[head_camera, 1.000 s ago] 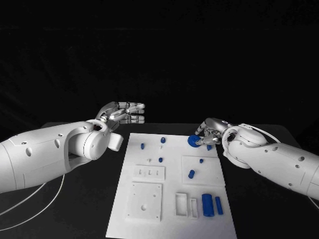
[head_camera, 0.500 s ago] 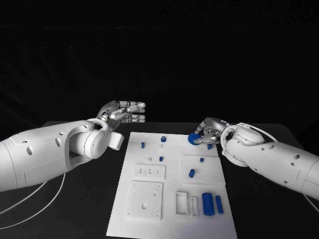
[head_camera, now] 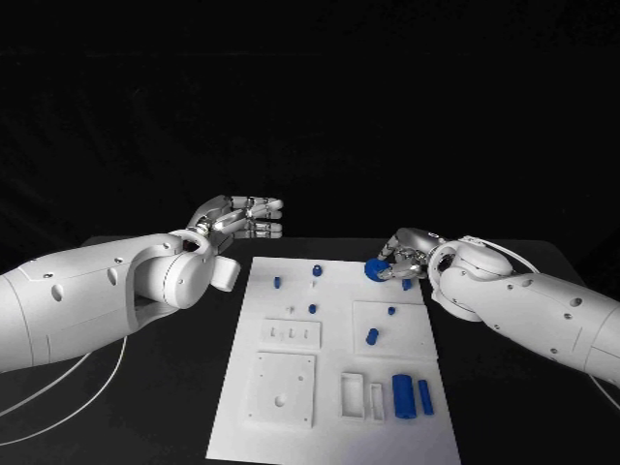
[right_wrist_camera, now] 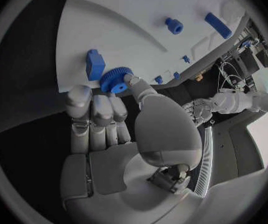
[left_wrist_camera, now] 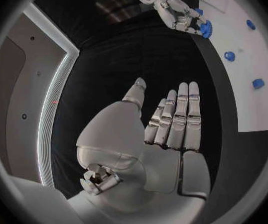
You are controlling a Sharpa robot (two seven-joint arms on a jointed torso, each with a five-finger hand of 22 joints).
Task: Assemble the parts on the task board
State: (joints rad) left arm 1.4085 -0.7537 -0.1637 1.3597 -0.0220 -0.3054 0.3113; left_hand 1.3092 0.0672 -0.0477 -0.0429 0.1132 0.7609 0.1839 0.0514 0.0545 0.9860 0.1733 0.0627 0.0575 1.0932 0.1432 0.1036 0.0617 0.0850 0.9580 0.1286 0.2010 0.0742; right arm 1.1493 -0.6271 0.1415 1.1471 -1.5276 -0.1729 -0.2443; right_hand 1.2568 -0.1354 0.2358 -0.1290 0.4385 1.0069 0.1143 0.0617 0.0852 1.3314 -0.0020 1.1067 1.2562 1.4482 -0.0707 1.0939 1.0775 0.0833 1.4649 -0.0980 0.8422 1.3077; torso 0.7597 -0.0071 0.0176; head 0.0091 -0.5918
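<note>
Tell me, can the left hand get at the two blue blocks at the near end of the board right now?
Probably yes: the left hand is empty, and nothing lies between it and the blue blocks on the task board.

Left hand (left_wrist_camera: 171, 129), flat, fingers together

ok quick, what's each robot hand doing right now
Left robot hand: open, fingers straight, holding nothing, off the task board.
Right robot hand: fingertips pinching the blue gear at the board's far edge.
</note>
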